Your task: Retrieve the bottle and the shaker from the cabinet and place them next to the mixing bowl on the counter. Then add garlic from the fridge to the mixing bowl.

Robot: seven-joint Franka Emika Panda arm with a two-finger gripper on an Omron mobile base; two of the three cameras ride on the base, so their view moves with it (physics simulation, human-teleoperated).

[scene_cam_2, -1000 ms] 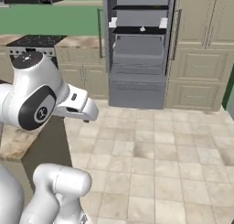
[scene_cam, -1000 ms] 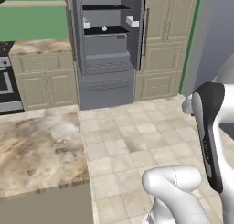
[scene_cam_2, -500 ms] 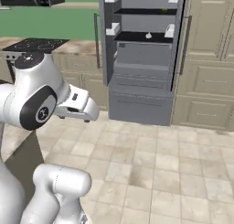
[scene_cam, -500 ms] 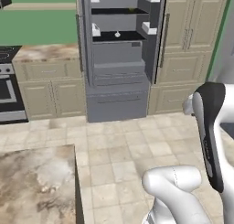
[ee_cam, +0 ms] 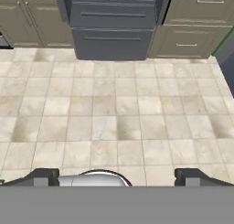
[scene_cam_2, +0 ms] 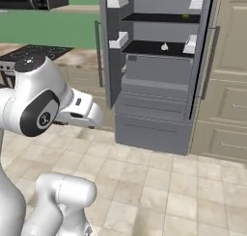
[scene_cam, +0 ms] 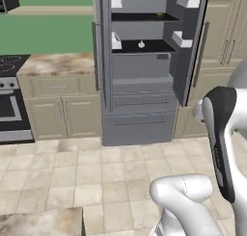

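- The fridge [scene_cam: 144, 71] is seen standing with both doors swung wide, so that its shelves and white door bins are laid bare for a reach from the front; it is faced across an open stretch of tiled floor [ee_cam: 114, 118].
- A corner of the marbled tabletop [scene_cam: 41, 223] is seen at the bottom edge of the left base view, well apart from the fridge.
- The arm is held folded and raised above the base, judged to be a carrying posture while the fridge is approached.
- The gripper [ee_cam: 116, 176] is pointed down at the floor with its jaws spread wide and nothing between them, which is judged to be readiness for the bulb.
- The garlic [scene_cam: 141, 45] is found on the dark middle shelf of the fridge, standing alone near the shelf's middle, well apart from the gripper.
- A small yellow-green fruit [scene_cam_2: 185, 16] is seen on the shelf above.
- No brand, label or writing can be read anywhere.
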